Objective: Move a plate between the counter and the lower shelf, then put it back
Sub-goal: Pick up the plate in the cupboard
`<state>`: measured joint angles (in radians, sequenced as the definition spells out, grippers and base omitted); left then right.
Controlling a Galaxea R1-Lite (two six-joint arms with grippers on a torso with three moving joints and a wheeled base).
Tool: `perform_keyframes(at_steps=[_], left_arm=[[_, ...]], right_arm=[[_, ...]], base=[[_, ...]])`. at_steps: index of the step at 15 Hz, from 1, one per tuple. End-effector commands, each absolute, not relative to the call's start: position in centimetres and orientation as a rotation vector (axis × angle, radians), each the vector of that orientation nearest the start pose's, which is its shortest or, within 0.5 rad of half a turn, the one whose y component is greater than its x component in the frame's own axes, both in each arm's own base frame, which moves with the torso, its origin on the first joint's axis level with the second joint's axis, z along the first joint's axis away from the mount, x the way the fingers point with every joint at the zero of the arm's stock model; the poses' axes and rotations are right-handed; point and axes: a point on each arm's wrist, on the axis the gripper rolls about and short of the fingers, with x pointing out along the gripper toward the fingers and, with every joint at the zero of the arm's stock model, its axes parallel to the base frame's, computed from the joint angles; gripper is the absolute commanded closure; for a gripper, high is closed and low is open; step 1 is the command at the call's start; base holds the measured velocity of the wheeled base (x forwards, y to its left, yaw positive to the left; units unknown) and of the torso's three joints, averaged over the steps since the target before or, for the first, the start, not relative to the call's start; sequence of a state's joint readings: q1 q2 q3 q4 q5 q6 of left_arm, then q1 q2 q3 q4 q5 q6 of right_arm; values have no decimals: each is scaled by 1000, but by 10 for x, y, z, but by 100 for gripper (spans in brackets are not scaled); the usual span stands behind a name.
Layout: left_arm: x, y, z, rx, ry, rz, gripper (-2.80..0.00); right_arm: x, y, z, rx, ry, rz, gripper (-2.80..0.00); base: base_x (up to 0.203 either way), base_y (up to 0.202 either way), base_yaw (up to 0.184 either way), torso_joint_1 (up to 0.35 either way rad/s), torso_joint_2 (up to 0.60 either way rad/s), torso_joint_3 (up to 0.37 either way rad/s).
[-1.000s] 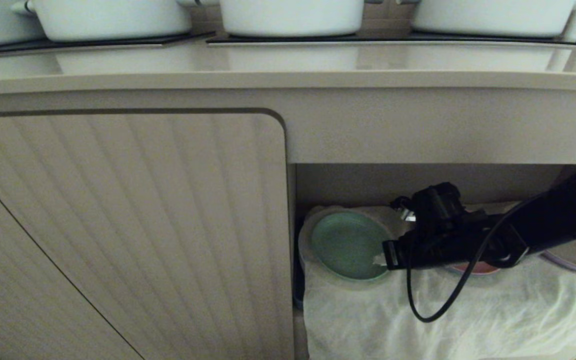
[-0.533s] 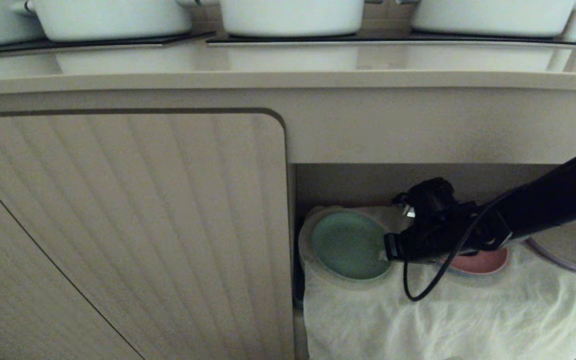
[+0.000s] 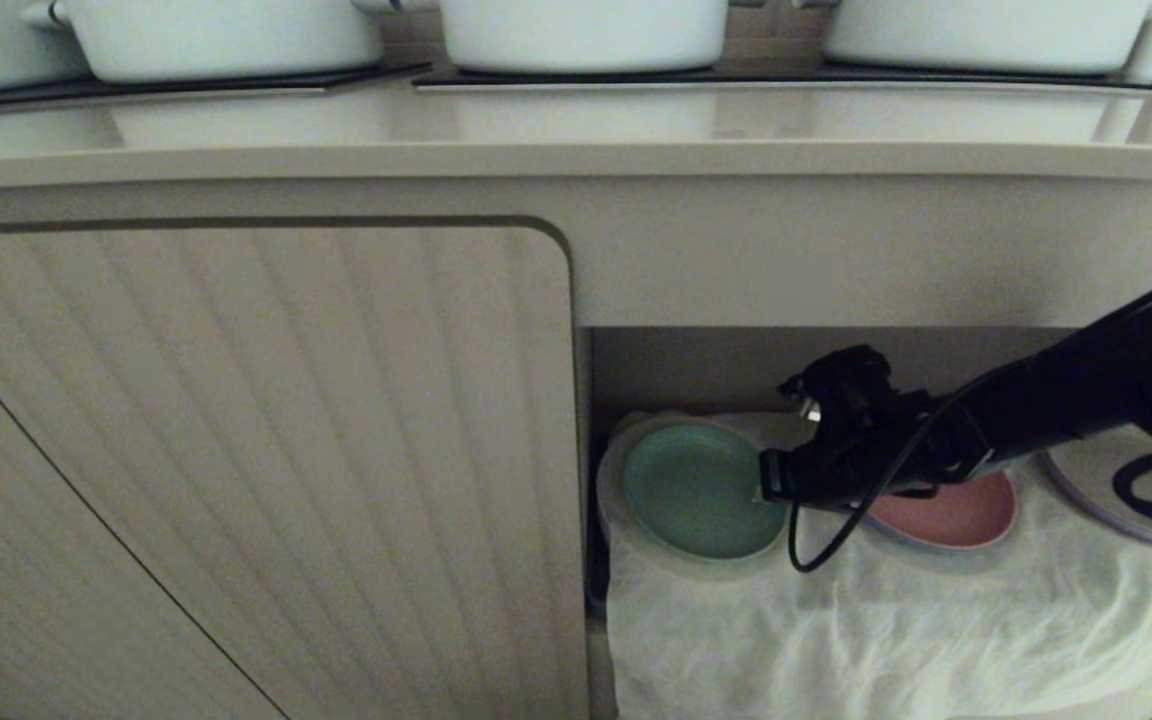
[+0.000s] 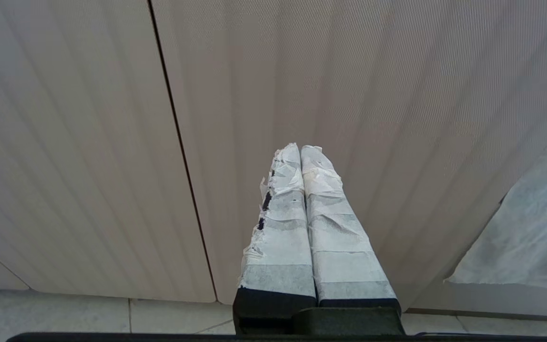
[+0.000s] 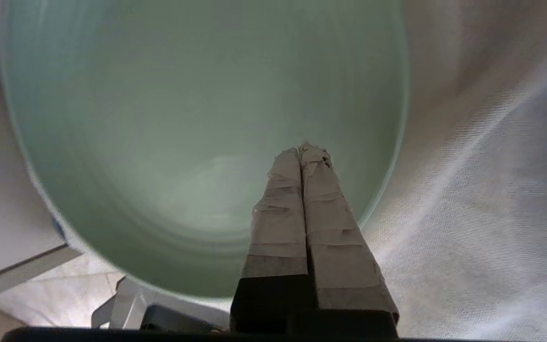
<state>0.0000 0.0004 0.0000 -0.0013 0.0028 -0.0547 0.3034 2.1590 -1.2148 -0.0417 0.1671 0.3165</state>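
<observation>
Head view: the round matte mint plate (image 3: 691, 490) sits in a hollow of wrinkled white cloth (image 3: 886, 620) at the lower shelf's (image 3: 736, 365) left end; the right tool (image 3: 764, 492), tape-wrapped tips clenched empty, hovers over its right rim (smooth pink plate (image 3: 956, 512) just right).

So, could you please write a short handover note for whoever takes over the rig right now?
Right tool: shut, empty, reaching into the lower shelf with its tips over the mint-green plate.
Left tool: shut, empty, parked facing the ribbed cabinet door.
Plate: lies flat in a hollow of the white cloth, at the shelf's left end, beside the pink plate.
Counter: carries only the white pots in view.
Done: plate is on the shelf.
Left: grasp it and return it to the counter.
</observation>
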Motion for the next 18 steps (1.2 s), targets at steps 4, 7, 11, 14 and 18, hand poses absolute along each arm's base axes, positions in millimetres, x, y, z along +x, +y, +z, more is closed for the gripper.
perform_keyframes(at_steps=[4, 7, 11, 14, 18], left_arm=[[-23, 0, 76, -55, -2, 3, 0], [-23, 0, 76, -55, -2, 3, 0], [-23, 0, 76, -55, -2, 3, 0], [-23, 0, 76, -55, -2, 3, 0], [-23, 0, 76, -55, -2, 3, 0]], right_arm=[[374, 120, 72, 225, 981, 280, -280], [375, 116, 75, 221, 968, 251, -280], [374, 115, 78, 216, 957, 239, -280], [374, 116, 80, 216, 946, 245, -280], [375, 120, 90, 292, 930, 222, -280]], base=[[0, 0, 0, 0, 0, 0], [0, 0, 0, 0, 0, 0], [0, 0, 0, 0, 0, 0], [0, 0, 0, 0, 0, 0], [0, 0, 0, 0, 0, 0]])
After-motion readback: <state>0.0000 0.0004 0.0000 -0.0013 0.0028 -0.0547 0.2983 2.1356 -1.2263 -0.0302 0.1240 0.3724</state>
